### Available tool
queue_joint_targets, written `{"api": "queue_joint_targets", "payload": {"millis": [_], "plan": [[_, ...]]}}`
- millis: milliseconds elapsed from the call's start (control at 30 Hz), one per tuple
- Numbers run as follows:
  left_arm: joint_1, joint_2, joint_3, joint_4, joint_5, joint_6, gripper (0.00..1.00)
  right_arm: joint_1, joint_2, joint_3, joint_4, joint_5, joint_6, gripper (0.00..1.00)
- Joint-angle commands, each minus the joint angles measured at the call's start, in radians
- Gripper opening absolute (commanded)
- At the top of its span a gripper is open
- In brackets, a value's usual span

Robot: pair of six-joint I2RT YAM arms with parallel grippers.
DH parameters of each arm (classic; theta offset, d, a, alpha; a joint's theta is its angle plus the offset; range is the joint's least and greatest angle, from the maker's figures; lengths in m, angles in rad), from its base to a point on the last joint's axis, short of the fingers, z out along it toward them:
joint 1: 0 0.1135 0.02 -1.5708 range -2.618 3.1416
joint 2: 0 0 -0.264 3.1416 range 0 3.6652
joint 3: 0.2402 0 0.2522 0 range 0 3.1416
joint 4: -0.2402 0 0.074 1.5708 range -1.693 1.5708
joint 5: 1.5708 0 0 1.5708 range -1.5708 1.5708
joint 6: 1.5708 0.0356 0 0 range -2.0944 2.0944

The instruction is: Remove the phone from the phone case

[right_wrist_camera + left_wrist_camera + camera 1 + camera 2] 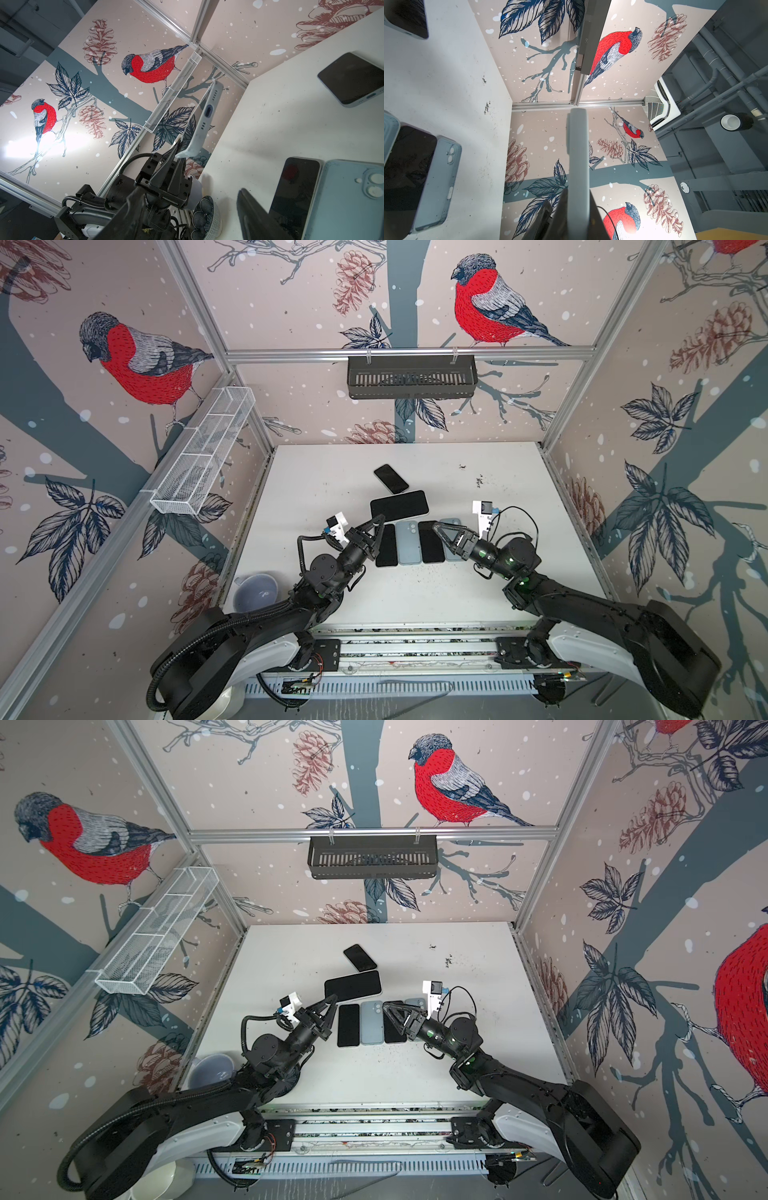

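A large phone in a pale grey phone case is lifted off the white table, black screen up. My left gripper is shut on the near edge of it. In the left wrist view the case's pale edge rises from between the shut jaws of that gripper. The right wrist view shows the case edge-on, its charging-port cutout showing. My right gripper is open and empty, just right of the held phone, over a row of phones.
On the table lie a black phone, a blue-grey case back, another black phone and a second blue case. A small black phone lies farther back. A grey cup stands front left.
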Motion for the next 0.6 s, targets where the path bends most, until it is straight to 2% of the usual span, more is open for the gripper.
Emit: {"api": "queue_joint_targets", "payload": {"millis": [0,233,567], "plan": [[-0.002,-0.024,-0.004,0.127,-0.004,0.000,0.00,0.002,0.032,0.017,0.112,-0.029,0.028,0.68],[-0.002,-0.064,-0.015,0.105,-0.005,0.013,0.00,0.012,0.098,0.052,0.155,-0.048,0.045,0.59],[-0.003,-0.093,-0.046,0.118,-0.007,0.017,0.00,0.031,0.178,0.095,0.197,-0.060,0.063,0.52]]}}
